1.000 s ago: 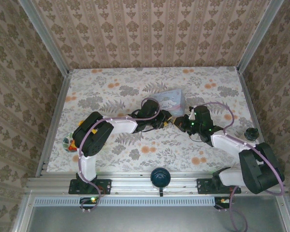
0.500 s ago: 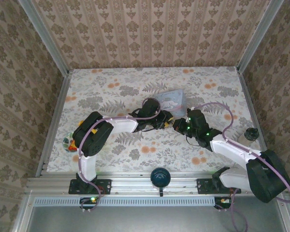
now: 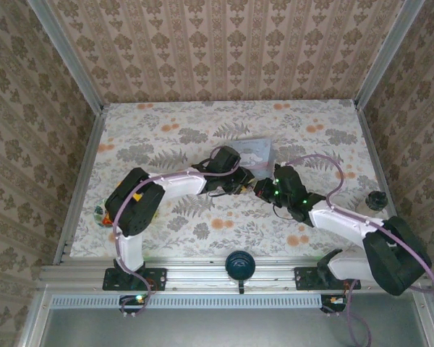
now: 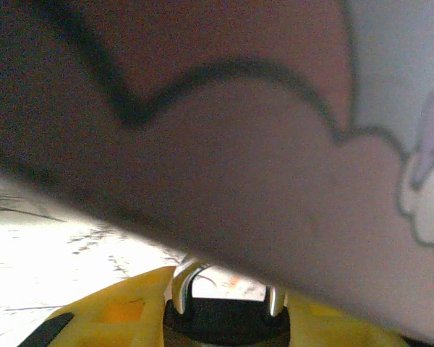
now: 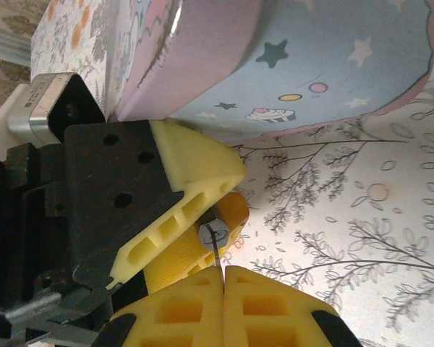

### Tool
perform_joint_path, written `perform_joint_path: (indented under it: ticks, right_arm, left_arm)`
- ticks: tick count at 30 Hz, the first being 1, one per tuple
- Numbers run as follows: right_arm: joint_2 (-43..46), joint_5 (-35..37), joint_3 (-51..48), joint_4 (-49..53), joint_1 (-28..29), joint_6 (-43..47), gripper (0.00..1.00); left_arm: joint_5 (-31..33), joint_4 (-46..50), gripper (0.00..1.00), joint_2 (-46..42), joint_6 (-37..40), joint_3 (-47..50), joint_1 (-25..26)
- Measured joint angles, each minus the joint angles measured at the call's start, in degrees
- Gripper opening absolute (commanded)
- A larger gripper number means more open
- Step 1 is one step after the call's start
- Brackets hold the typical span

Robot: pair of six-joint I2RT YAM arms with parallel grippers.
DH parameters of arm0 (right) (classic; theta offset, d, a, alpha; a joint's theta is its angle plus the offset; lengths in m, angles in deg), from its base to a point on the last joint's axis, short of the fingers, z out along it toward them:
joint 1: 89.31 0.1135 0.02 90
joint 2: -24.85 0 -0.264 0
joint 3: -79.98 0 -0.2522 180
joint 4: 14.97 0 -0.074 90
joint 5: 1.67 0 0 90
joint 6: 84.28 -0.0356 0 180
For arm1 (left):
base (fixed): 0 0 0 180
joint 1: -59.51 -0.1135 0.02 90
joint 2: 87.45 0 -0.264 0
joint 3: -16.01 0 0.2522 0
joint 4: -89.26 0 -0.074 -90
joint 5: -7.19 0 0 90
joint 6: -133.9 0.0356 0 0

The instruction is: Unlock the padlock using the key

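My left gripper (image 3: 244,182) is shut on the padlock (image 4: 228,323). Its dark body sits between the yellow fingers (image 4: 108,314), and the metal shackle (image 4: 181,283) points at the tin. In the right wrist view the padlock's round silver keyhole face (image 5: 215,235) peeks out between the left gripper's fingers (image 5: 192,173). My right gripper (image 5: 223,278) is shut on the key (image 5: 218,259), a thin dark sliver. The key's tip touches the keyhole slot. The two grippers meet just in front of the pale blue tin (image 3: 254,150).
The pale blue cartoon tin (image 5: 333,65) lies close behind both grippers. A round black knob (image 3: 377,199) sits near the table's right edge. A small coloured object (image 3: 101,212) lies at the left edge. A dark round part (image 3: 239,264) sits on the front rail.
My right gripper has moved only slightly, keeping the key close to the padlock in my left gripper. The left gripper has shifted slightly. Both grips are unchanged.
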Motion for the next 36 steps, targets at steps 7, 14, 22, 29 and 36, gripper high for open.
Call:
perform_joint_path:
  ticks: [7, 14, 22, 29, 36]
  right_arm:
    - [-6.7, -6.3, 0.0, -7.6, -1.7, -2.4, 0.0]
    - [-8.1, -6.8, -2.5, -13.9, -2.8, -4.3, 0.0]
    - [-5.0, -2.0, -9.0, -22.3, -1.9, -6.9, 0.0]
    - [-4.5, 1.4, -11.1, -24.5, -0.5, -8.3, 0.0]
    - [-4.5, 6.1, -12.0, -25.8, 3.3, -10.4, 0.0]
  left_arm:
    - [6.1, 3.9, 0.23, -0.5, 0.3, -0.1, 0.0]
    - [7.3, 5.6, 0.24, 1.8, 0.0, -3.6, 0.0]
    - [3.7, 10.1, 0.24, 4.7, 2.0, -9.3, 0.0]
    - [0.8, 18.1, 0.24, 7.4, 8.9, -15.4, 0.0]
    - [-0.3, 24.5, 0.25, 9.0, 14.2, -19.2, -0.1]
